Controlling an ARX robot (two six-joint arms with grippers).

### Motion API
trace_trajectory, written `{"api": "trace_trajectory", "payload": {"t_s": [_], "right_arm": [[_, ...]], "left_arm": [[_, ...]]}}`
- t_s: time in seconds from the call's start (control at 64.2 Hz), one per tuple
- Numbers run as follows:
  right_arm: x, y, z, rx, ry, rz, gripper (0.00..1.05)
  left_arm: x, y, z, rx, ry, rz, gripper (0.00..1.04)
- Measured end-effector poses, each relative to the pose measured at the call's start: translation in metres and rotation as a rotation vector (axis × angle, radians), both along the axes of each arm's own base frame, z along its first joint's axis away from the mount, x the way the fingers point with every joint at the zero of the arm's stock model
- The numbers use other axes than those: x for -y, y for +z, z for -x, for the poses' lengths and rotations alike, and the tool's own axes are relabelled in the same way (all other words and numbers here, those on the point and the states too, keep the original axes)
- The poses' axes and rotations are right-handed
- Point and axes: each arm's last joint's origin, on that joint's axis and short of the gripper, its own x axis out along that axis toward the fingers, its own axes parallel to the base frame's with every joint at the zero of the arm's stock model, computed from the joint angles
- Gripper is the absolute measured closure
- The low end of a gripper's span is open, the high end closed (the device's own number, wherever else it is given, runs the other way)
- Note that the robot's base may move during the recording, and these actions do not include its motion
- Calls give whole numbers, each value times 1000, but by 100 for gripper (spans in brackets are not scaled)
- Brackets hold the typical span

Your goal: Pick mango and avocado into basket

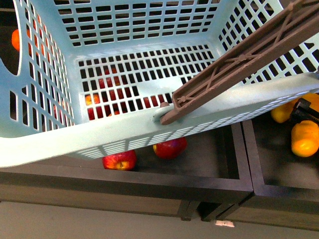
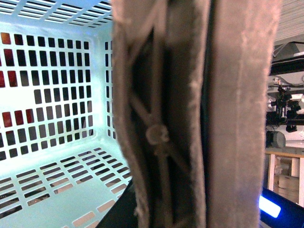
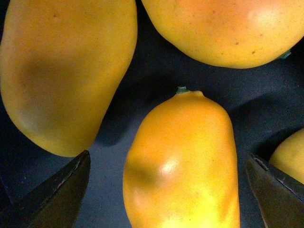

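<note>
Right gripper (image 3: 167, 156) poised over the mango (image 3: 183, 161) in the right-hand compartment of the counter (image 1: 199, 183). Its fingers (image 3: 57, 194) stood wide apart, one on either side of the fruit, and touched nothing.

Hazards, as judged. Two neighbouring mangoes (image 3: 66, 71) lay just beside the chosen one. A closing finger could wedge against the one beside it, or catch both fruits at once. The skin looked smooth and glossy, so a grip taken off the fruit's middle might let it slide out. The basket (image 1: 45, 144) hung tilted over the left compartment, and its brown handle (image 1: 239, 59) crossed the right side of the opening. A fruit brought in from that side could strike the handle, or roll once released.

Contents. The basket held no fruit (the red seen through its slots belonged to what lay underneath). The left compartment held red fruits (image 1: 119, 160), two of them showing at its near side. The right compartment held yellow mangoes. The avocado appeared in no view.

Left gripper: the handle filled its wrist view at very close range and no fingers showed, so whether it clasped the handle could not be told.
</note>
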Motion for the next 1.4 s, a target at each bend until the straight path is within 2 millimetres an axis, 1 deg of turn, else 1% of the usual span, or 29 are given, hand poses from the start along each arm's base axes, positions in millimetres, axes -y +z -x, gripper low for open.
{"api": "trace_trajectory", "payload": {"t_s": [0.343,0.452,0.467,0.56,0.576,0.638,0.732,0.825,0.95,1.074,1.09,1.168,1.183,1.261,1.277,1.339,1.355,1.401], "right_arm": [[4,-11,0,-25,-15,5,9],[5,-16,2,-39,-22,3,19],[5,-17,3,-41,-24,2,23],[6,-18,3,-45,-28,3,33],[7,-18,4,-45,-31,2,36],[7,-18,4,-44,-32,-1,42],[7,-20,6,-41,-31,-5,45],[7,-19,9,-35,-28,-12,45],[5,-14,19,-20,-18,-39,45],[6,8,33,36,2,-46,46],[6,15,35,51,12,-39,46],[8,37,41,97,32,-27,46],[9,47,44,118,45,-21,46],[12,74,52,172,75,-6,46],[13,86,55,194,89,4,46],[15,109,62,242,115,23,46],[16,121,66,265,127,33,46],[16,139,72,300,143,50,46]], "left_arm": [[0,0,0,1,1,-1,91],[0,0,0,0,0,0,91],[0,0,0,0,0,0,91],[0,0,0,0,0,0,91],[0,0,0,0,0,0,91],[0,0,0,0,0,0,91],[0,0,0,0,0,0,91],[0,0,0,0,0,0,91],[0,0,0,1,1,-1,91],[0,0,0,0,0,0,91],[0,0,0,0,0,0,91],[0,0,0,0,0,0,91],[0,0,0,0,0,0,91],[0,0,0,0,0,0,91],[0,0,0,0,0,0,91],[0,0,0,0,0,0,91],[0,0,0,0,0,0,91],[0,0,0,0,0,0,91]]}}
